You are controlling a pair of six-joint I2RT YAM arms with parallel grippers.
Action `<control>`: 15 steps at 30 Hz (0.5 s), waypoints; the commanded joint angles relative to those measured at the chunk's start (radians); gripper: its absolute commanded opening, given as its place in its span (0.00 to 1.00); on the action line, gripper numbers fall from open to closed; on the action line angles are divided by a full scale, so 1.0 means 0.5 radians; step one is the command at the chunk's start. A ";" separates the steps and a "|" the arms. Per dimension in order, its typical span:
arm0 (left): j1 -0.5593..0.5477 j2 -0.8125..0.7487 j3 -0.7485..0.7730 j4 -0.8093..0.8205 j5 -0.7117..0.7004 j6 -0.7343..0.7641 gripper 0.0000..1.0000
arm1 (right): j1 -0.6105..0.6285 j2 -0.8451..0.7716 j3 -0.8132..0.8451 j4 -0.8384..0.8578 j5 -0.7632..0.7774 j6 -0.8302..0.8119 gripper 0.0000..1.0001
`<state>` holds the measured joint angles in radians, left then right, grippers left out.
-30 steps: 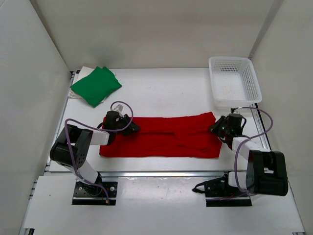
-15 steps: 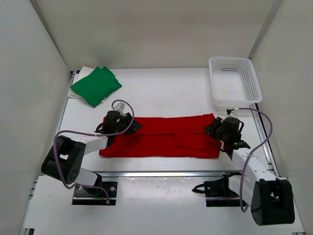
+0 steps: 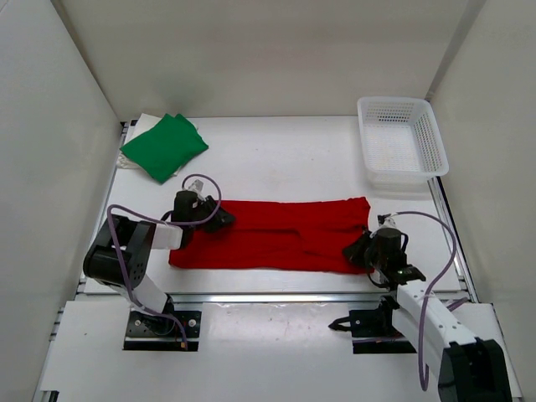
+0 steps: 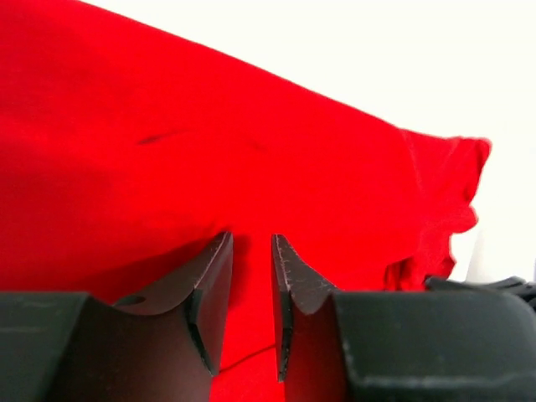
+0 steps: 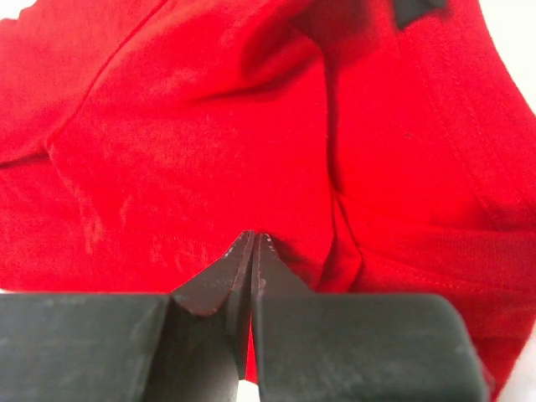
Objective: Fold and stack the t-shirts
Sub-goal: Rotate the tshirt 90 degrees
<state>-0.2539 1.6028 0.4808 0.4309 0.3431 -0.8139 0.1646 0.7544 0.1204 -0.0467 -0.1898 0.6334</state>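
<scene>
The red t-shirt (image 3: 276, 239) lies as a long flat band across the near part of the table. My left gripper (image 3: 219, 221) is at its far left corner. In the left wrist view that gripper (image 4: 251, 239) has its jaws a narrow gap apart, and red cloth (image 4: 209, 142) shows through the gap. My right gripper (image 3: 356, 253) is at the shirt's near right corner. In the right wrist view it (image 5: 254, 236) is shut, its tips pinching the red cloth (image 5: 167, 126), and a crease runs up from them. The green t-shirt (image 3: 165, 145) lies folded at the far left.
A white mesh basket (image 3: 394, 100) stands at the far right corner. A sliver of pale cloth (image 3: 126, 162) shows under the green shirt's left edge. White walls close in the table on three sides. The table's near edge (image 3: 276, 295) runs just below the red shirt.
My right gripper let go of the shirt's far right corner, came down to the near right corner and shut there. The left gripper shifted only slightly at the far left corner.
</scene>
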 commanded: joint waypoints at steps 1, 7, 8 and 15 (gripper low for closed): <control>0.087 0.010 -0.108 0.132 0.065 -0.078 0.36 | 0.079 -0.186 0.001 -0.284 0.054 0.013 0.00; 0.201 -0.106 -0.195 0.267 0.118 -0.225 0.31 | 0.118 -0.028 0.277 -0.138 0.061 -0.018 0.00; 0.161 -0.186 -0.173 0.188 0.075 -0.201 0.33 | 0.167 0.119 0.342 -0.027 0.061 -0.043 0.00; -0.060 -0.643 0.008 -0.269 -0.198 0.130 0.37 | 0.385 1.214 0.835 0.428 0.152 -0.132 0.00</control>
<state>-0.2581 1.3785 0.4454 0.3798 0.3027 -0.8249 0.3336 1.2343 0.4446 0.0189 -0.1444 0.5991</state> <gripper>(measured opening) 0.369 0.004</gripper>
